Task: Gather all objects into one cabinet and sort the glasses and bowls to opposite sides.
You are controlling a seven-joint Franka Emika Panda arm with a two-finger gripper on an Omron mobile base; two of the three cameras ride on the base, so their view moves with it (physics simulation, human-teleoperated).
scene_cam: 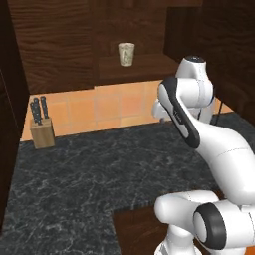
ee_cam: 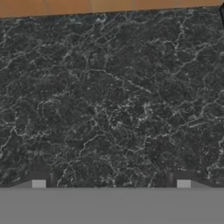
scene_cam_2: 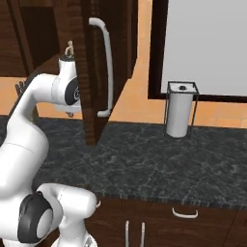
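The cabinet, its door swung open, has one cream cup standing upright on its shelf, well above the gripper, whose jaws stand wide apart and empty over bare dark counter. By my judgement the task is barely begun: the other cup, the mug and the black bowl are not yet gathered, and no sorting is done. No brand, label or writing is readable anywhere.

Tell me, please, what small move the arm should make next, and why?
Probably move the open gripper left, low over the counter, leaving the cream cup on the cabinet shelf. The fingers face bare dark counter with nothing between them, and that cup, already in the cabinet, is the one task object in sight.
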